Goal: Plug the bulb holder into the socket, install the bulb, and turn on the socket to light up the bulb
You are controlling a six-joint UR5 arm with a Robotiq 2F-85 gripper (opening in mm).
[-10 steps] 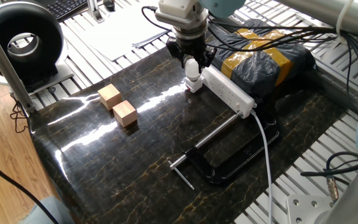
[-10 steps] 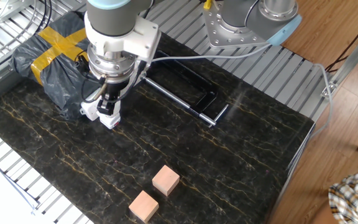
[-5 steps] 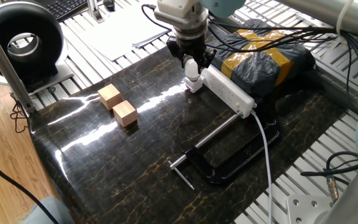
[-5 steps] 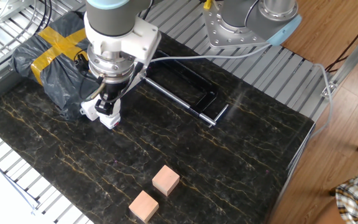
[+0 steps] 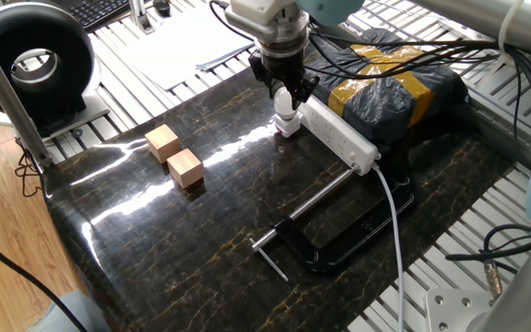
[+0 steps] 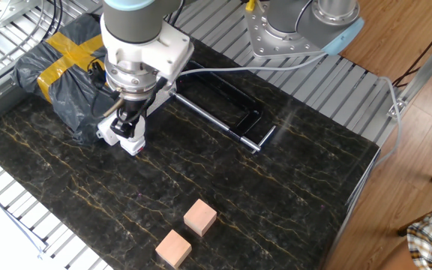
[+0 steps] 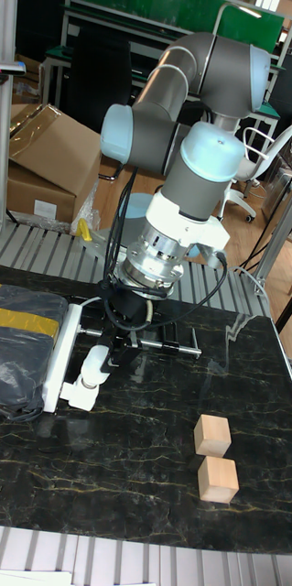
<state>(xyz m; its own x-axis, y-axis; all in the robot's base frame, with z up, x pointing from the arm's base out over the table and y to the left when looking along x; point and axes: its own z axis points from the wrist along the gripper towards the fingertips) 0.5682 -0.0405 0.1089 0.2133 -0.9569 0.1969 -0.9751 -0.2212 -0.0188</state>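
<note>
The long white socket (image 5: 339, 138) lies at the back of the dark marble table, its thick cable running toward the front right. At the socket's left end sits the small white bulb holder (image 5: 288, 127), also visible as the bulb holder (image 7: 80, 394) and the bulb holder (image 6: 131, 143). The white bulb (image 5: 286, 106) stands upright in it. My gripper (image 5: 284, 92) comes down from above and is shut on the bulb's rounded top. In the tall fixed view the bulb (image 7: 96, 362) shows just below the gripper (image 7: 113, 343). The switch is visible.
Two tan wooden cubes (image 5: 162, 141) (image 5: 185, 168) sit left of centre. A black clamp (image 5: 330, 242) with a steel bar lies toward the front right. A black bag with yellow tape (image 5: 385, 88) rests behind the socket. Slatted metal surrounds the marble table (image 5: 155, 249).
The wrist has turned a little about its vertical axis while the fingers stay on the bulb. Bulb, holder and socket remain in place.
</note>
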